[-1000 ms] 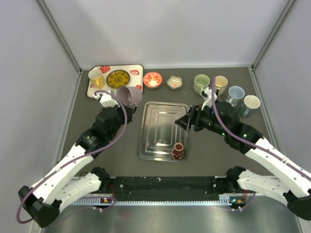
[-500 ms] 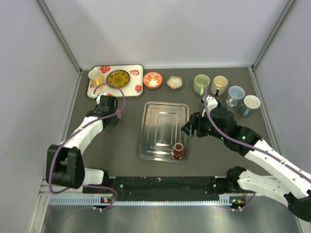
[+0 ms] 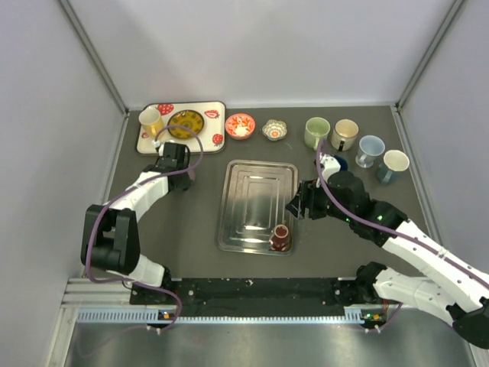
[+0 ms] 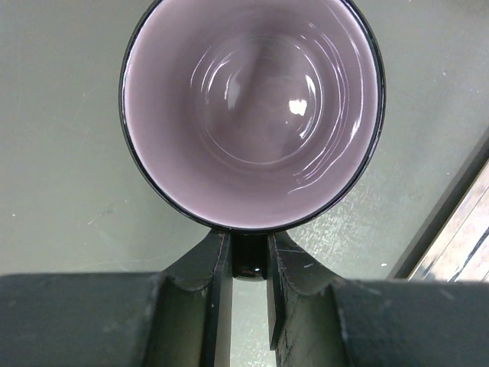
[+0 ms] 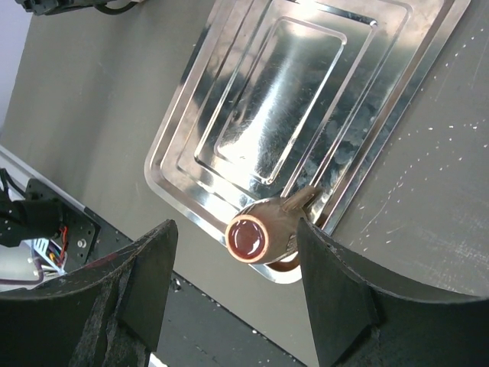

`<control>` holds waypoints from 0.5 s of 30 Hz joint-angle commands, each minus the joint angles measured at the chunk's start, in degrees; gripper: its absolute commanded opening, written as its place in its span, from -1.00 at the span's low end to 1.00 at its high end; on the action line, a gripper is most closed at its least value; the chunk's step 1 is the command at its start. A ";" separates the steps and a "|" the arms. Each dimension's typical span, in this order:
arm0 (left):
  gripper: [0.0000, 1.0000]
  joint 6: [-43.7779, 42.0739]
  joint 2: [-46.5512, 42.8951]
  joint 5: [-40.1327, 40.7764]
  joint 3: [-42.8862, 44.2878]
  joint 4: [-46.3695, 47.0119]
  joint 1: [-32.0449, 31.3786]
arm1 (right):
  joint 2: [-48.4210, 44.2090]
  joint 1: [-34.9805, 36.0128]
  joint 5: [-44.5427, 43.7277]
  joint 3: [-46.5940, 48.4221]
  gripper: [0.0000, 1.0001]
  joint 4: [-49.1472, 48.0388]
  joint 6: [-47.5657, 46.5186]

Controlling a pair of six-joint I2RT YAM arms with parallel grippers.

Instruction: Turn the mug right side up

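Nearest the arm bases, a small brown cup stands on the near right corner of the metal tray at the middle of the dark worktop. Just beyond that corner the right hand hovers over the tray's right edge. In its wrist view its two fingers are spread wide with nothing between them, and the brown cup lies below the gap on the tray's rim.

Further back on the left, the left hand points down at the worktop between the metal tray and a white patterned tray. From above it hides the mug. Its wrist view looks straight down into the mug, whose mouth faces up, with a lilac inside and a black rim. The left hand pinches the black handle between its nearly closed fingers. Grey worktop shows all around the mug; I cannot tell whether its base touches it.

Along the far edge, the patterned tray carries a yellow cup and a dark plate. To its right sit a red bowl, a flower-shaped dish, then a green mug, a beige mug, a blue mug and a pale mug.
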State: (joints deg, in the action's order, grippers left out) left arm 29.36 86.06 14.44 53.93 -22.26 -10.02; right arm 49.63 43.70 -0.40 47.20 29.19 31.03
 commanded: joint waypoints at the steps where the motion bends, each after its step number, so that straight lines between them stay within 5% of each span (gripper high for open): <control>1: -0.85 -0.45 -0.45 0.41 0.48 0.73 0.00 | 0.30 0.33 -0.65 -0.27 0.29 -1.59 -0.88; 15: -0.16 -2.21 -9.07 -0.81 -2.08 -1.12 -0.35 | 1.44 0.33 -1.18 -0.27 0.30 0.87 -1.14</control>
State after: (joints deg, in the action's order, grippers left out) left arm 27.51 80.34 13.76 52.60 -24.40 -10.17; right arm 50.98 43.70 -0.62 47.18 29.58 30.94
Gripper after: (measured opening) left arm 0.390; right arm 0.652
